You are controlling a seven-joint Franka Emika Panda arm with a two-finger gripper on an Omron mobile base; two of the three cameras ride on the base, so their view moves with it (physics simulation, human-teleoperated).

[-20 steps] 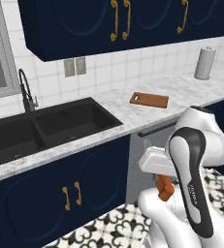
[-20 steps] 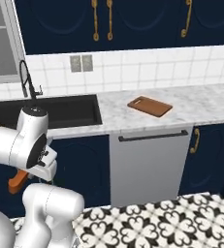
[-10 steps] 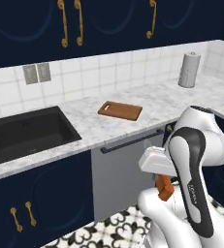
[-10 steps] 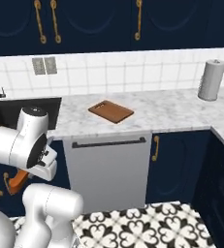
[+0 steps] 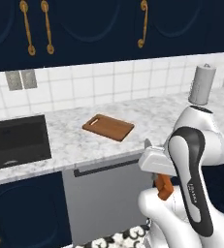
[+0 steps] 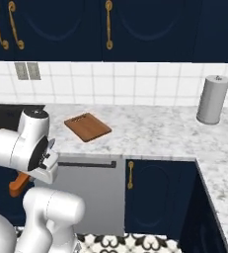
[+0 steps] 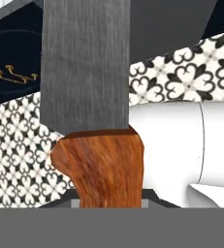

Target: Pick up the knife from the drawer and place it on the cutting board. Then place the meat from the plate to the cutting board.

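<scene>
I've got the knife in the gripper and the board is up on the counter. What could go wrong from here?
1. The gripper holds the knife by the wooden handle alone, so the long blade could swing or slip during the move.
2. The hand is held out in front of the robot's body, above the counter edge; lowering it too soon may knock the blade against that edge or the grey panel beneath.
3. The cutting board is small and sits back from the edge, so a short reach could miss it.
</scene>
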